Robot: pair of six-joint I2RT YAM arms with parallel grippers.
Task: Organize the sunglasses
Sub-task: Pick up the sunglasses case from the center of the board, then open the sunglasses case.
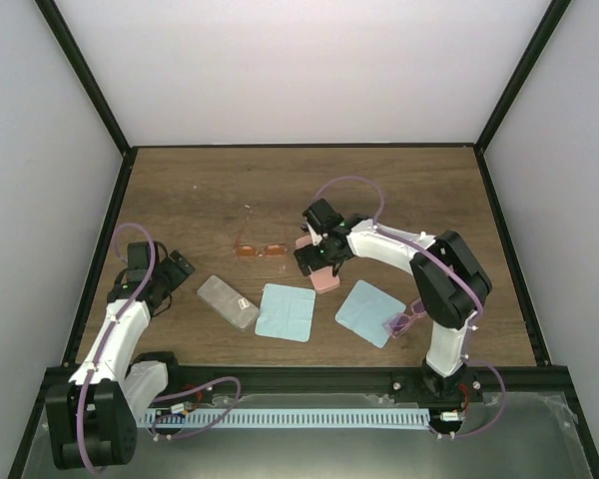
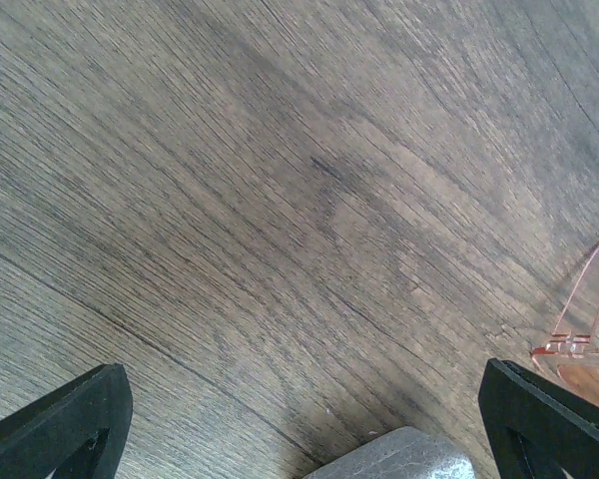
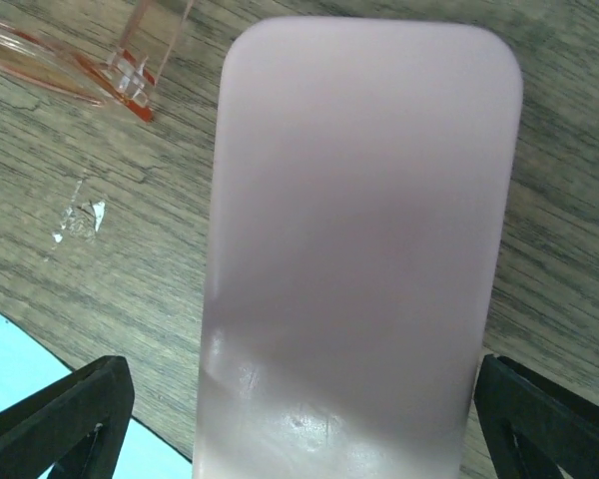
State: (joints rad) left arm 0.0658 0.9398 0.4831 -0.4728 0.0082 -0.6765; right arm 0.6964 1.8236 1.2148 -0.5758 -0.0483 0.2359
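Pink case (image 3: 359, 249) lay between our right gripper's (image 3: 299, 419) spread jaws; left gripper (image 2: 299, 424) likewise spread. Grasp step: we judged closing next.

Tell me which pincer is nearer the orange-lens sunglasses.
Right. The right pincer is open over the pink case, just to the right of the orange-lens sunglasses. The left pincer sits farther off to their left, near the grey case.

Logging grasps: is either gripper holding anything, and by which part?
Nothing is held. The right gripper straddles the pink case, jaws open, not closed on it; the left gripper hangs open over the table.
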